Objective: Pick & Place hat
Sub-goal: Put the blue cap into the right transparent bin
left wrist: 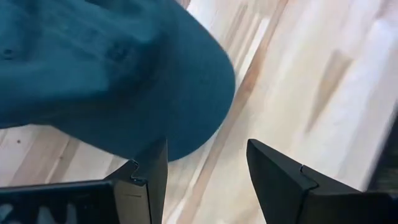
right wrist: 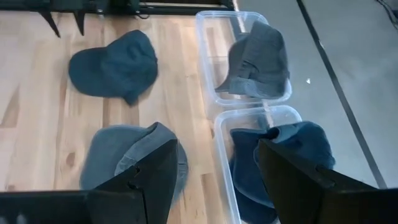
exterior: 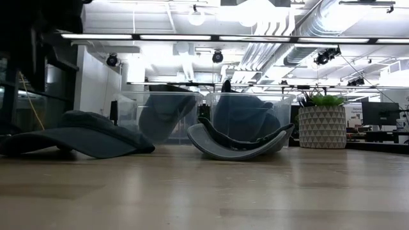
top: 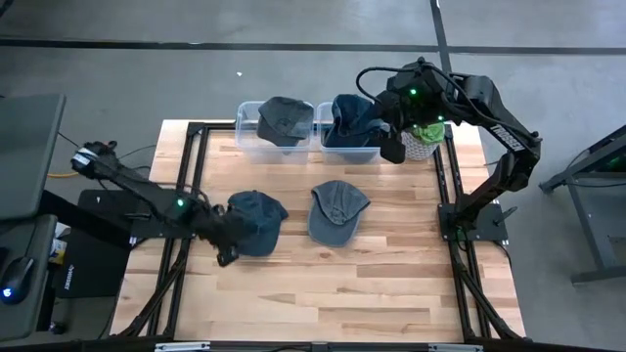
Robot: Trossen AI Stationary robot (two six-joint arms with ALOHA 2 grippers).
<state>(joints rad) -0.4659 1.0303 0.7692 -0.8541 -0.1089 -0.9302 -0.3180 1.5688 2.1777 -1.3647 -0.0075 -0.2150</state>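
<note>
A dark blue cap (top: 257, 221) lies on the wooden table left of centre, and it fills the upper part of the left wrist view as cap (left wrist: 106, 68). My left gripper (top: 228, 250) (left wrist: 205, 152) is open, well above the table at the cap's near-left side. A grey-blue cap (top: 337, 209) (right wrist: 127, 158) lies upside down mid-table. Two clear bins stand at the far edge. The left bin (top: 246, 145) holds a grey hat (top: 284, 117). The right bin (top: 367, 154) holds a blue hat (top: 349, 119). My right gripper (top: 393, 147) (right wrist: 217, 155) hovers open above the right bin. My left gripper has its fingers well above the dark blue cap's brim (left wrist: 186, 134), coming in from the table's left. No finger touches the brim. The cap lies flat on the table.
A white pot with a green plant (top: 423, 143) (exterior: 322, 126) stands at the far right, beside the right bin. A black frame (top: 445, 186) runs along the table's sides. Bare wood (top: 323, 293) spans the near half of the table.
</note>
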